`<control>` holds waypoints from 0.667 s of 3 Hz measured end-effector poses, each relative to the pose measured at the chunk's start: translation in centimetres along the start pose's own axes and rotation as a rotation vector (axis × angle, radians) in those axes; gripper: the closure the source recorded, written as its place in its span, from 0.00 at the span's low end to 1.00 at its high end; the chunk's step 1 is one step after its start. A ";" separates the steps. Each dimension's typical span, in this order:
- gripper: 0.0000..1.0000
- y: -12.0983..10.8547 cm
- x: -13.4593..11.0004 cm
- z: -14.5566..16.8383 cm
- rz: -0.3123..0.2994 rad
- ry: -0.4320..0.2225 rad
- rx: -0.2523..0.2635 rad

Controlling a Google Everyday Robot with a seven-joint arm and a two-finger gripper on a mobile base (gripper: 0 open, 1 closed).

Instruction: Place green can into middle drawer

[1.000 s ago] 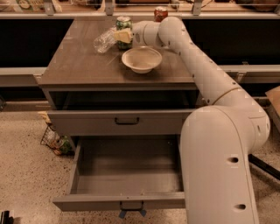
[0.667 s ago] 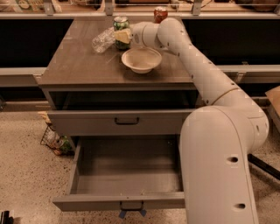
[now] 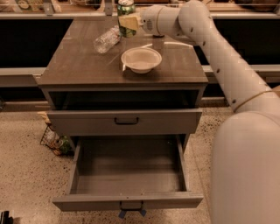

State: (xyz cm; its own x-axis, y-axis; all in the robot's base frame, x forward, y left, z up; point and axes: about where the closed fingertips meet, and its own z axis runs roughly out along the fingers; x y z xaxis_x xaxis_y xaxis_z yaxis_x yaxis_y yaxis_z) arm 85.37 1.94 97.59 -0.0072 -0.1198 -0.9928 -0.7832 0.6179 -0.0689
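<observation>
The green can (image 3: 126, 9) is dark green with a silver top, at the back of the cabinet top, just above the clear plastic bottle (image 3: 106, 40). My gripper (image 3: 128, 22) reaches in from the right and is shut on the can's lower half, its pale fingers (image 3: 130, 22) across the can. The can looks lifted off the brown cabinet top (image 3: 83, 65). The middle drawer (image 3: 127, 175) is pulled wide open below, its deep box empty, with a small handle and bluish tag (image 3: 130, 212) on its front panel.
A white bowl (image 3: 141, 59) sits mid-top, in front of the can. A closed grey drawer front with a black handle (image 3: 127, 120) is above the open drawer. A wire basket (image 3: 54, 142) stands on the floor at left. My arm (image 3: 227, 65) fills the right side.
The green can, held in my gripper, has risen a little and shifted slightly right. Bottle, bowl and drawers have not moved.
</observation>
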 end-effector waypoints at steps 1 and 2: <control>1.00 3.2 -2.1 -4.3 0.002 -0.062 -0.133; 1.00 7.3 -3.4 -8.4 -0.009 -0.129 -0.292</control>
State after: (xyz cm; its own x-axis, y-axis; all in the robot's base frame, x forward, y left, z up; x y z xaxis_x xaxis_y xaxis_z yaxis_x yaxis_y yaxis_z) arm 74.48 0.35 101.24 0.0648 -0.0136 -0.9978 -0.9282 0.3662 -0.0653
